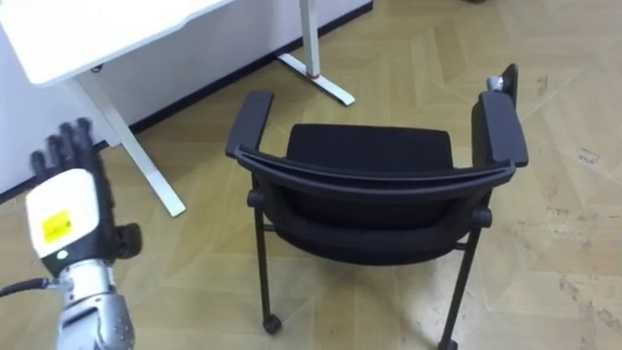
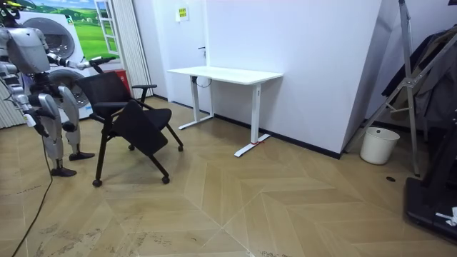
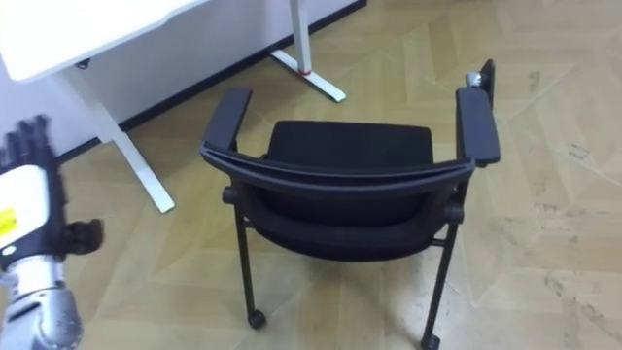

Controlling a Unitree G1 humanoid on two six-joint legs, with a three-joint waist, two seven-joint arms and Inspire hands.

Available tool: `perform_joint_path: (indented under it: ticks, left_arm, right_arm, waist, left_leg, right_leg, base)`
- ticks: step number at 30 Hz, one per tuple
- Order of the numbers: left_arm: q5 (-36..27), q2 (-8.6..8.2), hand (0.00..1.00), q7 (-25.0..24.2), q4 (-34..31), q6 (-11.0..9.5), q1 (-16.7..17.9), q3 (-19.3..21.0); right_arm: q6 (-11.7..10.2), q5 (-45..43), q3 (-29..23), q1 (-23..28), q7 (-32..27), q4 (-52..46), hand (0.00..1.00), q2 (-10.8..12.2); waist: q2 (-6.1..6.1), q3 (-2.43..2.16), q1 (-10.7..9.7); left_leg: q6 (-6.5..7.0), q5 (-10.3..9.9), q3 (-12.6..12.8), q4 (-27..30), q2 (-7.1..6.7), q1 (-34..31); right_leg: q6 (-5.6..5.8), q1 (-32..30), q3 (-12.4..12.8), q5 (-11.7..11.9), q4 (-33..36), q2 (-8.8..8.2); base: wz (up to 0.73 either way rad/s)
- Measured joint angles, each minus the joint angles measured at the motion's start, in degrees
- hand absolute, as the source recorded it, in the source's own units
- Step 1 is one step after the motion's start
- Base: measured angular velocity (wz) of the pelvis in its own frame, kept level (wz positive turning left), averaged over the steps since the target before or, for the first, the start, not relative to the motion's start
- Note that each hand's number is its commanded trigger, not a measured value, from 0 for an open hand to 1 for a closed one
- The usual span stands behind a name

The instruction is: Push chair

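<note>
Floor (image 1: 408, 58): chair (image 1: 374, 156) beside robot hand (image 1: 63, 219) (apart)

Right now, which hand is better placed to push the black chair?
Probably the left. The left hand is raised with straight fingers beside the black wheeled chair, not touching it; the right hand hangs low at the robot's side.

We find the desk (image 1: 87, 29) cut off by the top edge beyond the left hand's (image 1: 63, 219) fingers (image 1: 73, 141), the chair's (image 1: 374, 180) front legs hidden under its seat to their right, and the hand's palm turned from us.
</note>
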Motion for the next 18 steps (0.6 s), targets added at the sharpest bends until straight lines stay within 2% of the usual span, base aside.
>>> perform_joint_path:
  ticks: [4, 5, 8, 13, 18]
  left_arm:
    - [1.2, -0.01, 0.0, -0.4, 0.5, 0.2, 0.1, -5.7]
    - [2.6, -0.02, 0.0, -1.0, 0.6, 0.6, 0.2, -7.4]
    - [6.1, -0.05, 0.0, -2.7, 0.6, 1.8, 0.2, -9.9]
    - [7.5, 0.02, 0.0, -4.2, 0.5, 3.8, 0.2, -12.0]
    - [9.2, 0.41, 0.0, -5.5, 0.4, 3.9, 0.2, -14.2]
  right_arm:
    - [-0.9, -0.3, 1.3, -0.2, 0.5, -0.2, 0.0, 0.3]
    - [-0.8, -0.3, 1.3, -0.4, 0.5, -0.2, 0.0, 0.3]
    - [-0.7, 0.0, 2.3, -0.6, 0.6, 0.0, 0.0, 0.2]
    - [-0.3, -1.0, 2.3, -1.9, 1.0, 0.8, 0.0, -0.1]
    - [0.1, -1.1, 3.5, -2.4, 1.4, 1.1, 0.0, -1.1]
  waist:
    - [-0.24, -0.11, -0.7]
    - [-0.04, -0.24, -0.7]
    - [-0.29, -0.24, -0.8]
    - [-0.09, -0.41, -2.1]
    - [0.46, -0.5, -2.4]
  left_leg:
    - [0.0, 0.0, 0.3, 0.1, 0.0, -0.1]
    - [0.0, 0.0, 0.5, 0.1, 0.01, -0.2]
    - [0.0, 0.0, 0.7, 0.1, 0.03, -0.3]
    - [0.0, 0.0, 0.6, 0.4, 0.01, -1.0]
    - [0.0, 0.0, 0.7, 0.4, 0.02, -1.0]
  right_leg:
    - [0.0, -0.3, 0.4, 0.0, 0.0, -0.01]
    - [0.0, -0.6, 0.6, 0.0, 0.0, 0.0]
    - [-0.03, -1.0, 1.0, 0.0, 0.1, 0.0]
    - [-0.03, -1.2, 1.3, 0.0, 0.1, -0.02]
    - [-0.03, -1.2, 1.3, 0.0, 0.1, -0.02]
  base:
    - [-0.05]
    - [-0.08]
    - [-0.05]
    - [0.01]
    - [0.0]
